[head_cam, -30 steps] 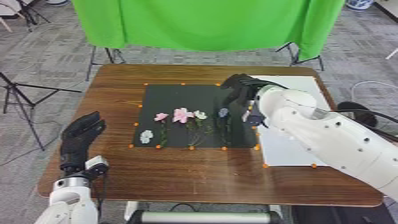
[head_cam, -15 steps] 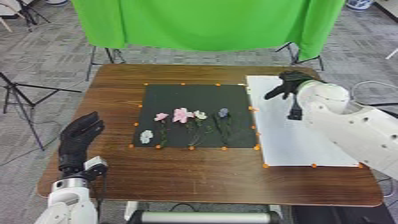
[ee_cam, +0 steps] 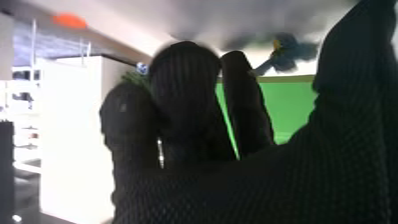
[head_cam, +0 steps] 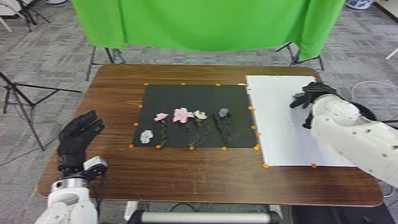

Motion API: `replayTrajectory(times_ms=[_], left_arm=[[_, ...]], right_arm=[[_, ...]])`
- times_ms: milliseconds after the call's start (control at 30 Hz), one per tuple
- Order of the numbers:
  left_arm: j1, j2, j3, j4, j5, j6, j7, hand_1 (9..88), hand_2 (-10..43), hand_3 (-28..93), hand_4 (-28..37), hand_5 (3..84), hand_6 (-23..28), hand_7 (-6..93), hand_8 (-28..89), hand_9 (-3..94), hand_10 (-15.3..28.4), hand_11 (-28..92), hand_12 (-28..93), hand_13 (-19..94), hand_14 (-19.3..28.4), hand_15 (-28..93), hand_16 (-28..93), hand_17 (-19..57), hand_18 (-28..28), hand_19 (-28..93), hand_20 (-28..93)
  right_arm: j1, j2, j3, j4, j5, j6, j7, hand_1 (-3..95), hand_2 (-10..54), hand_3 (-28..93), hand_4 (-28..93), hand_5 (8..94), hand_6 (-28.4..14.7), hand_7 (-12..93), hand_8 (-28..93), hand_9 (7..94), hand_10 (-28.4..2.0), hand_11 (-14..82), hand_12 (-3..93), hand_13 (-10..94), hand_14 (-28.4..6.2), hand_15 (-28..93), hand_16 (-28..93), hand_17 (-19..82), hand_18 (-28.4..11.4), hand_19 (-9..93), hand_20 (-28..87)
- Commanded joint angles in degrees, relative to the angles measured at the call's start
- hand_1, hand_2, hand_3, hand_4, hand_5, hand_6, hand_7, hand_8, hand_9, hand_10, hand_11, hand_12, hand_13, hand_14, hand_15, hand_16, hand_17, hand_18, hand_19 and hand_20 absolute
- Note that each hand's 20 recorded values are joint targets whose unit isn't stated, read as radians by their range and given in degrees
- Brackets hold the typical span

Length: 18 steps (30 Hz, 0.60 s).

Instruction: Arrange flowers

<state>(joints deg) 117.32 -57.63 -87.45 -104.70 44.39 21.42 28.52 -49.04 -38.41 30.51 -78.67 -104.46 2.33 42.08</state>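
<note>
Apparently, we see the right robot hand (head_cam: 317, 95) over the white rectangular sheet (head_cam: 289, 140), fingers apart, perhaps to take the small blue flower (ee_cam: 286, 55) near them; leftward, the square black sheet (head_cam: 182, 94) carries pink, white and blue stemmed flowers (head_cam: 181, 115), likely spread so each shows. The left robot hand (head_cam: 76, 134) hangs relaxed.

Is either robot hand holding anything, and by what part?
Left hand: nothing. Right hand: can't tell; a bluish flower shows near it, any grip hidden.
</note>
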Motion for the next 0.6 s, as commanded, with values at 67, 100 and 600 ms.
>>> replayTrajectory(times_ms=[67, 100, 600], left_arm=[[1.0, -0.51, -0.08, -0.39, -0.76, 0.35, -0.07, 62.1, -3.1, 65, -8.0, 48.7, 0.4, 29.7, -13, 38.8, 11.0, 27, 11, 41, 11.5, 21, -1, 27.5, 10.7, 13, 43], [0.8, -0.55, -0.04, -0.30, -0.68, 0.32, -0.26, 61.9, -3.1, 65, -8.2, 48.7, 0.3, 29.8, -13, 38.9, 11.0, 27, 11, 40, 11.4, 21, -1, 27.3, 10.8, 13, 42], [0.4, -0.53, -0.21, -0.08, -0.16, -0.59, -1.28, 61.0, -3.5, 66, -8.7, 49.1, 0.4, 29.3, -13, 39.1, 10.8, 27, 11, 40, 11.7, 22, -1, 26.0, 10.8, 14, 39]], right_arm=[[-2.5, 0.4, -3.8, 0.1, -1.5, 11.6, -3.0, 47.7, -9.5, 66, -22, 57.5, 3.2, 18, -11, 73.8, -13.6, 15.3, 17.2, 87, -4.7, 64, 26, 60, -16.1, 93, 53], [-2.5, 0.3, -3.8, 0.4, -1.7, 11.7, -3.4, 48.0, -9.5, 66, -22, 59.0, 3.2, 19, -11, 75.4, -13.6, 15.6, 17.2, 88, -4.5, 64, 27, 60, -16.0, 93, 53], [0.0, -0.3, -2.7, -0.7, -0.5, 1.5, -0.4, 34.6, -9.5, 64, -19, 47.8, -6.2, 9, -7, 60.1, -18.8, 7.8, 15.4, 83, -5.4, 62, 28, 57, -16.0, 93, 50]])
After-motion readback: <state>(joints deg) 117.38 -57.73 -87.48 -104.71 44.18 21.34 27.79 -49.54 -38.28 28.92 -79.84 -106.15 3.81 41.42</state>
